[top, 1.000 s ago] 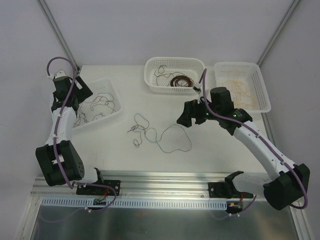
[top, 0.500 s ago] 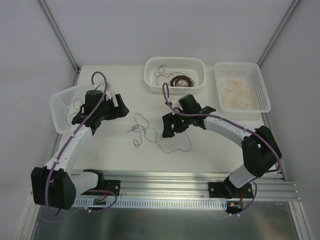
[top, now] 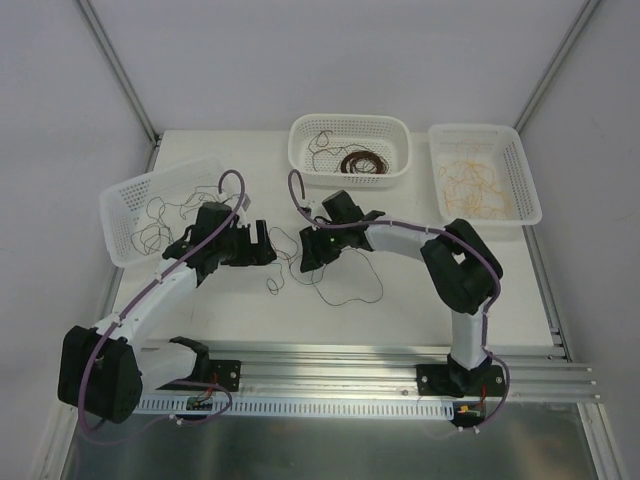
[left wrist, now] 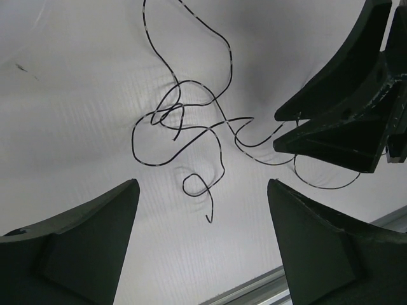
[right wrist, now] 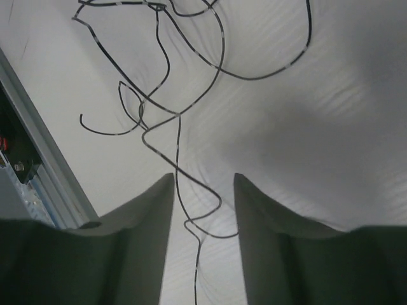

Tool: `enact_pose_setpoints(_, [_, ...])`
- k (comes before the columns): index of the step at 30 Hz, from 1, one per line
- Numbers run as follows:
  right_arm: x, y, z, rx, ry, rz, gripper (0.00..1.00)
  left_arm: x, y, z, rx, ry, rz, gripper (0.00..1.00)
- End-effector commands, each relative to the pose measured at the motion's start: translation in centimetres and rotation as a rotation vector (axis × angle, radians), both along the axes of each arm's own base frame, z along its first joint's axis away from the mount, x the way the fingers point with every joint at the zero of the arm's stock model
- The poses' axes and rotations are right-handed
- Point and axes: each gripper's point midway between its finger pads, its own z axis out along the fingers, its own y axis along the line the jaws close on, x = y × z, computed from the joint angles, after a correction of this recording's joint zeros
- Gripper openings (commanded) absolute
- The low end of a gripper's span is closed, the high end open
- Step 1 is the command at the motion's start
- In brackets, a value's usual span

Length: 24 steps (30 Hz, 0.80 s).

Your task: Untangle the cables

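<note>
"Now, where is the dark cable to be found?"

"It is laid on the white worktop, about the middle, between the tips of the left arm and the right arm, well apart from the baskets."

"And how is it directed?"

"Its long axis is run roughly left to right. A wide loop is spread to the right, under the right arm, and a short free end at the left is pointed toward the near edge. The knotted middle is hidden from above by the two arms; from the left wrist, several small loops are seen crossed over one another there."

"What is to be said of the left jaws?"

"They are held wide apart and released, poised over the knot, with nothing caught in them."

"And the right jaws?"

"They are parted only partway. One strand is seen running lengthwise through the gap, which is wider than the strand. No pinch is shown."

"Are other cables in view?"

"Thin dark strands are lying in the left basket. A brown coil is held in the far middle basket, and yellow-tan strands are kept in the far right basket."
</note>
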Motion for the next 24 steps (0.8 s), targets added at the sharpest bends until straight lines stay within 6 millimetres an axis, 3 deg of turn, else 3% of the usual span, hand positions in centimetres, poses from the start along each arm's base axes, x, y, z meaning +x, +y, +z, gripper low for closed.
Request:
enact_pose_setpoints(1, [0.7, 2.9, 2.1, 0.111, -0.026, 0.043, 0.41, -0.3, -0.1, -0.9, 0.034, 0.003, -0.039, 0.82])
enact_pose_setpoints(6, [0.8, 1.8, 4.0, 0.095, -0.080, 0.033, 0.01, -0.2, -0.4, -1.8, 0.055, 0.029, -0.064, 0.81])
enact_pose_setpoints(13, [1.7, -2.4, 10.1, 0.078, -0.212, -0.048, 0.01, 0.3, -0.6, -1.8, 0.057, 0.038, -0.064, 0.79])
enact_pose_setpoints(14, [1.8, -2.7, 11.7, 0.093, -0.242, -0.051, 0.01, 0.4, -0.6, -2.1, 0.060, 0.049, -0.062, 0.79])
enact_pose_setpoints(20, [1.5, -4.7, 14.5, 0.050, -0.290, -0.087, 0.01, 0.9, -1.6, -2.2, 0.037, 0.073, -0.087, 0.79])
enact_pose_setpoints(24, [1.5, -5.0, 16.1, 0.061, -0.320, -0.088, 0.01, 1.4, -3.0, -1.4, -0.007, 0.041, -0.132, 0.79])
